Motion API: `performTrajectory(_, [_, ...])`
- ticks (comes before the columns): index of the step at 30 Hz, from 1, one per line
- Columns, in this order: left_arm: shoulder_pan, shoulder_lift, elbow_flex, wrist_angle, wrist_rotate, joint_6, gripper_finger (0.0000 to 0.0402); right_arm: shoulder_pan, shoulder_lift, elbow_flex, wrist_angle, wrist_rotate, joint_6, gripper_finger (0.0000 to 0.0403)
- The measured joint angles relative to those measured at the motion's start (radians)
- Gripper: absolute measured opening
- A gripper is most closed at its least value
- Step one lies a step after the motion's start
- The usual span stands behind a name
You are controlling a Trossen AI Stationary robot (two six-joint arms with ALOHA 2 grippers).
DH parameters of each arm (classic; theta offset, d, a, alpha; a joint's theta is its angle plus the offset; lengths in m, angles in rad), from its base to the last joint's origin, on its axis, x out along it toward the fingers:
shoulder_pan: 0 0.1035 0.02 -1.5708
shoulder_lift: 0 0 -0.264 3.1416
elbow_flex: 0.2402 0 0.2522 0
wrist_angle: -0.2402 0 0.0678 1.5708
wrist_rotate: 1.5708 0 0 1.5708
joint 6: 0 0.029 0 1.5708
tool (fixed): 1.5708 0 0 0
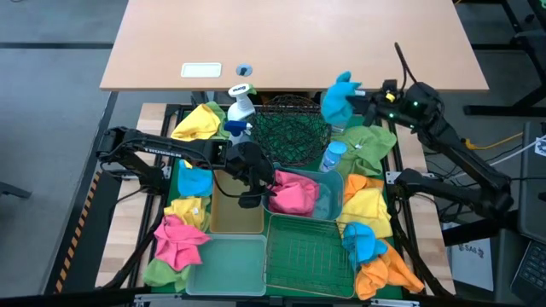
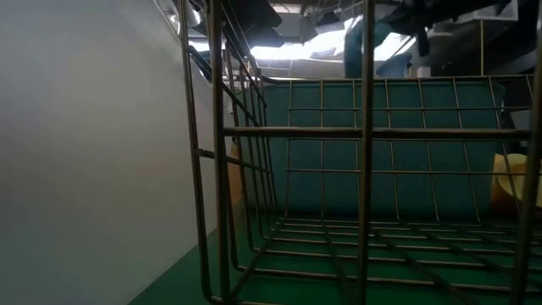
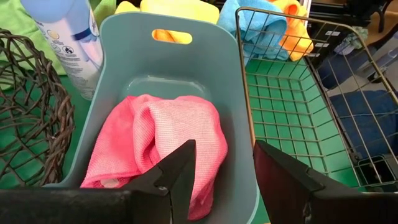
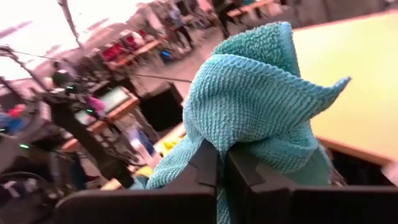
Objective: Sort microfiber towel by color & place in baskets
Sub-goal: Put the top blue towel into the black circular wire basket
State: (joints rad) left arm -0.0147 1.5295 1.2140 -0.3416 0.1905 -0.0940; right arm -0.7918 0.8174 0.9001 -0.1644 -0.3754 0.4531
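Note:
My right gripper is shut on a blue microfiber towel, held high beside the round black wire basket. My left gripper is open over the left end of the teal bin, its fingers on either side of the bin's near wall without touching it. A pink towel lies bunched on that bin's floor. The amber bin, the pale-green bin and the green wire basket stand in front. Loose towels lie on both sides, yellow and pink on the left, orange on the right. My right gripper pinches a bunched fold of the blue towel between its two fingers; how many layers, I cannot tell. The fingers lie about level and point toward the table's left. The towel bulges out past the fingertips and is lifted clear of everything below.
Two spray bottles stand by the black basket, both at its left, and a blue-capped can at its right. More towels lie to the right of the bins: green, yellow, blue. A wooden table lies beyond.

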Motion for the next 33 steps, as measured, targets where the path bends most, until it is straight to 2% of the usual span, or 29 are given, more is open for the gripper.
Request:
performTrajectory(5, [0.000,0.000,0.000,0.000,0.000,0.000,0.0155,0.000,0.067,0.000,0.070,-0.068,-0.001,0.0008])
performTrajectory(20, [0.000,0.000,0.000,-0.082,0.001,0.000,0.0155,0.000,0.244,0.000,0.060,-0.089,-0.005,0.0029])
performTrajectory(28, [0.000,0.000,0.000,-0.085,0.001,0.000,0.0155,0.000,0.292,0.000,0.060,-0.091,0.022,0.0030])
performTrajectory(33, [0.000,0.000,0.000,-0.084,0.001,0.000,0.0155,0.000,0.293,0.000,0.061,-0.136,0.025,0.0030])
